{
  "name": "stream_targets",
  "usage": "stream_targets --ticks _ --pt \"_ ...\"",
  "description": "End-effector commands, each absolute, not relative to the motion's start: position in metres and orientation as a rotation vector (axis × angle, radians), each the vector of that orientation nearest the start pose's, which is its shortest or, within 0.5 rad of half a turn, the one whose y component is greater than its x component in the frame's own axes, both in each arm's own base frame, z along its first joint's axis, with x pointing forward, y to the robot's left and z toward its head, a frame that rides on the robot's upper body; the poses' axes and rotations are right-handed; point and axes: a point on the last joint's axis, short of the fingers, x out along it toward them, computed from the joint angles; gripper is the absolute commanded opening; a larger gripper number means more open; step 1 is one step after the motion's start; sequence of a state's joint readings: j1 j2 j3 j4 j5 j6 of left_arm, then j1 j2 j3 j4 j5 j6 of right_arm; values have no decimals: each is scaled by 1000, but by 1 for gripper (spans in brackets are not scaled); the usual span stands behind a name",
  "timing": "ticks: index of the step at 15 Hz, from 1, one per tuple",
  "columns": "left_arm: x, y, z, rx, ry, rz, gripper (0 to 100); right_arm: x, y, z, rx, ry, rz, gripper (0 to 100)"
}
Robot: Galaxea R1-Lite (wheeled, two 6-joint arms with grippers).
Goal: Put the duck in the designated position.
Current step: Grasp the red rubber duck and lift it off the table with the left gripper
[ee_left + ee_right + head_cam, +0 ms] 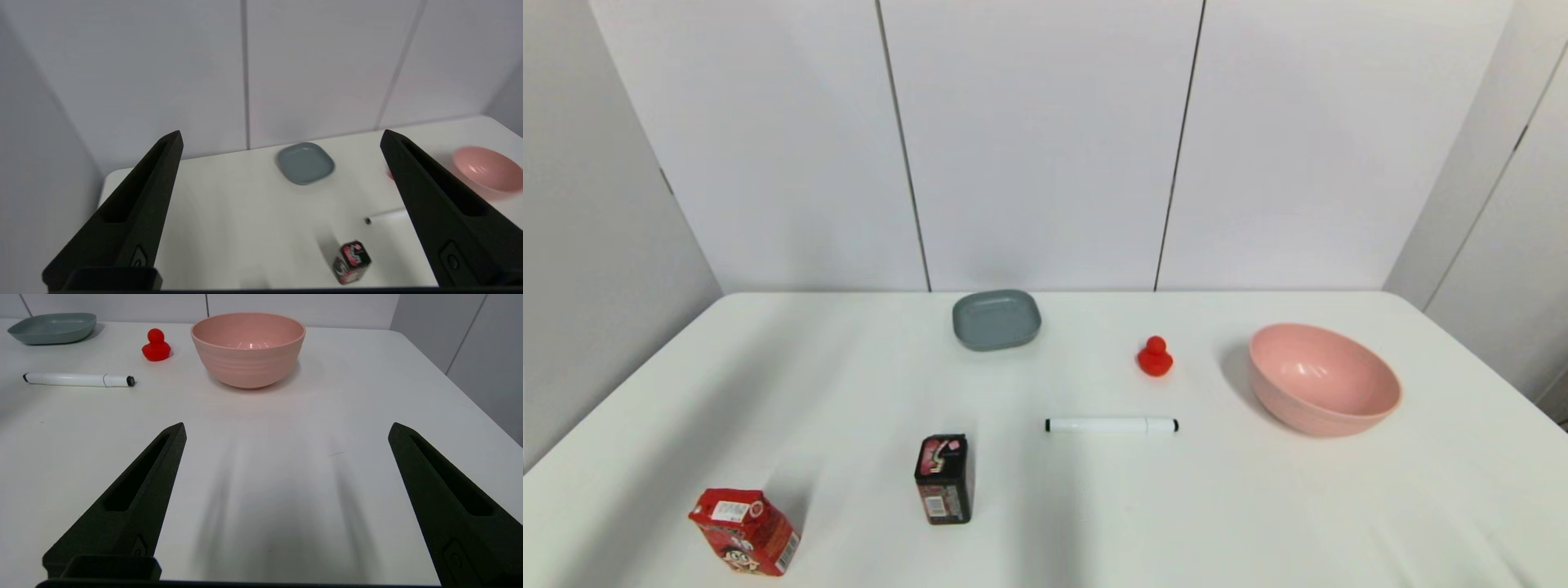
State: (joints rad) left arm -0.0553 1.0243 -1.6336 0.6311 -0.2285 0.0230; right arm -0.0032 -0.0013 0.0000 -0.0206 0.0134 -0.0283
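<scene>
Sitting upright on the white counter (pixel 1339 506), the red duck (pixel 1155 357) stands between the grey dish (pixel 997 318) and pink bowl (pixel 1323 380), behind the marker (pixel 1111 425); its facing is unclear. Left tool (pixel 282 139) and right tool (pixel 286 430) both gape open, holding nothing.

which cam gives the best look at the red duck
The right wrist view: the duck sits unblocked beside the pink bowl. The head view shows it whole but smaller; in the left wrist view a finger hides nearly all of it.
</scene>
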Motion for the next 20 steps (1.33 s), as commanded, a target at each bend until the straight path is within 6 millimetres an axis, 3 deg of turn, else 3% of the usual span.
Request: stream_targets --ticks 1,4,7,11,13,16,20 --pt "114 -46 429 138 210 -630 100 -22 0 75 -29 -12 11 100" --pt "143 -94 414 236 278 -848 100 -22 0 75 -29 -12 11 100" --pt "183 -166 385 356 314 -1005 100 -22 0 75 -29 -12 11 100" --pt "236 -269 337 412 199 -1021 100 -22 0 75 -29 -12 11 100" --pt "261 -301 313 396 142 -996 100 -22 0 75 -29 -12 11 100" --pt "305 -346 260 351 40 -975 100 -22 0 75 -29 -12 11 100" --pt "351 -375 184 298 -10 -936 100 -22 0 75 -29 -12 11 100"
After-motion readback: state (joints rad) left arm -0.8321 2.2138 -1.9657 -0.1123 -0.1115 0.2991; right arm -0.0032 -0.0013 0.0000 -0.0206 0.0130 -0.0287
